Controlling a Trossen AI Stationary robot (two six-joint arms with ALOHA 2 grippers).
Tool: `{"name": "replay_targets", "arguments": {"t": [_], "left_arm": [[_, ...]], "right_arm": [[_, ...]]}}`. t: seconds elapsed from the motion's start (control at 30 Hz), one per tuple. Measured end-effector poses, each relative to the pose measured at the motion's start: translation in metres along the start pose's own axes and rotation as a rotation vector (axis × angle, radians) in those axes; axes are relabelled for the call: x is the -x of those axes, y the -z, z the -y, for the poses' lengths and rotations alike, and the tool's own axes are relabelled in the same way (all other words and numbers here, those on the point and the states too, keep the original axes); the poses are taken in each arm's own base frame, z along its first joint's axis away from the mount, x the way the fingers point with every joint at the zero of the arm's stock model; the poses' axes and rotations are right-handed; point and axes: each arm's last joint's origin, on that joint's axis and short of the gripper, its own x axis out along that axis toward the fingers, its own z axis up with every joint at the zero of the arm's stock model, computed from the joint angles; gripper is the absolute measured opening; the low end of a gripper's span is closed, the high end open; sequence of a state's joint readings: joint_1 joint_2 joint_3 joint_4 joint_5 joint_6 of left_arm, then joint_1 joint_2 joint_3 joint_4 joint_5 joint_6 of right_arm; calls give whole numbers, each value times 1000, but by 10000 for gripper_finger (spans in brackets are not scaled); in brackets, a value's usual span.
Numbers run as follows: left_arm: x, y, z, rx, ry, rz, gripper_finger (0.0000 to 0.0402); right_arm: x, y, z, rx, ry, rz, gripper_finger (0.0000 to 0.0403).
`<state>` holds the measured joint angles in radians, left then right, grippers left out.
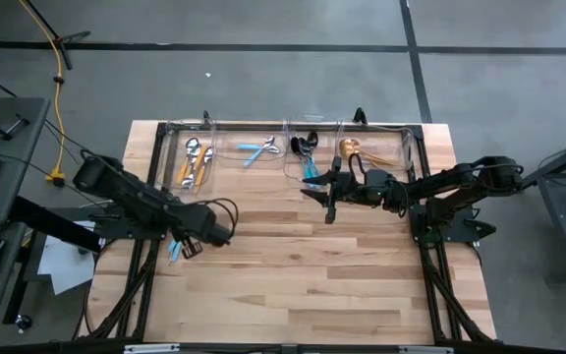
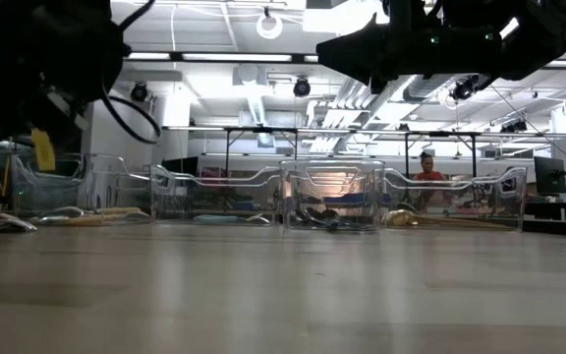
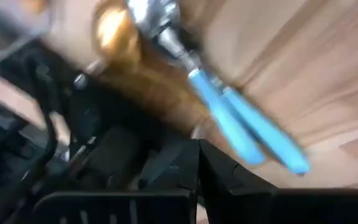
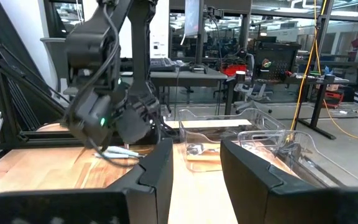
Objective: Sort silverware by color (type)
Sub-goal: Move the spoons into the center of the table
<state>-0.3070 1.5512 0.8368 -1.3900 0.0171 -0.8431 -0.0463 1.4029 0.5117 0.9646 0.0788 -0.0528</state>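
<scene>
Two pieces of silverware with silver heads and light-blue handles [image 1: 175, 251] lie flat on the table near its left edge, side by side in the left wrist view [image 3: 247, 127]. My left gripper [image 1: 193, 248] hangs just beside them, shut [image 3: 197, 163], with the pieces beyond its fingertips. The right wrist view also shows them [image 4: 120, 151] under the left arm. My right gripper [image 1: 328, 208] is open [image 4: 196, 162] and empty, in front of the bins at the far edge. Sorted silverware lies in those bins: orange-handled [image 1: 197, 162], light-blue [image 1: 258, 150], black with blue [image 1: 308, 152], gold [image 1: 352, 149].
A row of clear plastic bins [image 2: 332, 197] stands along the table's far edge [image 1: 283, 126]. Bare wood stretches over the table's middle and near half [image 1: 303, 285]. A person [image 2: 427, 167] sits far behind the table. Cables and a desk stand off the table's left side.
</scene>
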Motion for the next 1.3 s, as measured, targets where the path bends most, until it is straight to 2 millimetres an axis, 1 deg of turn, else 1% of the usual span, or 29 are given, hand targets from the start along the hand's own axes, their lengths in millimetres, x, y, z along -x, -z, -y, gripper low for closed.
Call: {"name": "replay_targets", "arguments": {"t": [0.17, 0.27, 0.43, 0.53, 0.67, 0.9, 1.03, 1.3], "left_arm": [[-10, -12, 16, -81, 7, -5, 0], [-17, -15, 20, -135, -23, -56, 0], [-24, -18, 23, -249, -50, -94, 0], [-31, -17, 21, -295, -45, -126, 0], [-39, -15, 15, -286, -45, -165, 0], [-47, -21, 13, -335, 0, -142, 0], [-53, -20, 7, -316, -9, -175, 0], [-55, -20, 6, -346, -7, -174, 0]], "right_arm": [[0, 0, 0, -10, 0, -3, 119], [0, 0, 0, -10, 0, -4, 119], [0, 0, 0, -10, 0, -5, 119], [0, 1, 0, -10, 0, -7, 119], [0, 1, 0, -8, 0, -9, 119], [0, 1, 0, -9, 0, -11, 119], [0, 1, 0, -9, 0, -14, 119], [0, 2, 0, -8, -1, -18, 119]]}}
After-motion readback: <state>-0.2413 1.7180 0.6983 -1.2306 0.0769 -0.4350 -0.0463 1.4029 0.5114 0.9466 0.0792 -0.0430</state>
